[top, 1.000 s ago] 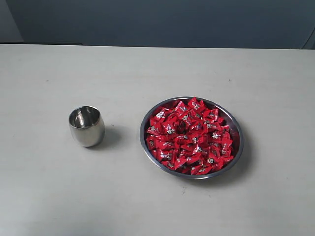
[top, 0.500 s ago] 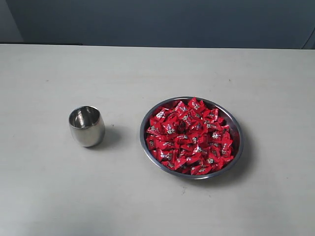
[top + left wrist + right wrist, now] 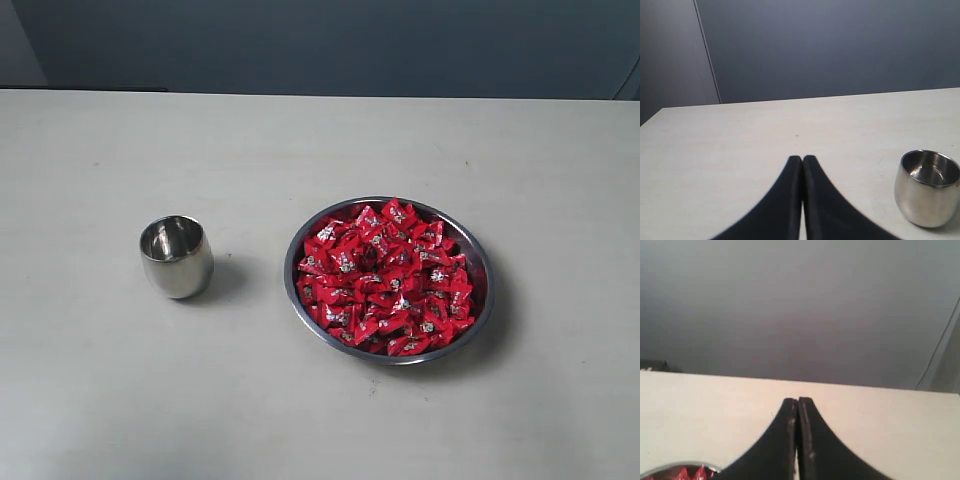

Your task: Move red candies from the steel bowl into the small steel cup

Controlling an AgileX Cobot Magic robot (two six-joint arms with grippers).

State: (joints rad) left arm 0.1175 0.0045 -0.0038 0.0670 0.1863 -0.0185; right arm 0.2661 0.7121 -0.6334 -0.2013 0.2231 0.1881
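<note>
We find left tool [image 3: 802,159] and right tool [image 3: 798,401] pressed together; crinkled red candies [image 3: 385,278] fill the wide steel bowl [image 3: 482,262], centre-right; egg-shaped steel cup [image 3: 176,257] centre-left

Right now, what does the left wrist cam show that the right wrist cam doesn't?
Left wrist only: the small steel cup, upright and empty, standing apart from the shut left gripper.
Right wrist only: a sliver of the steel bowl rim with a few red candies inside, at the frame edge, and the shut right gripper.
Both: the pale table, a dark wall behind it, and jaws closed on nothing.
</note>
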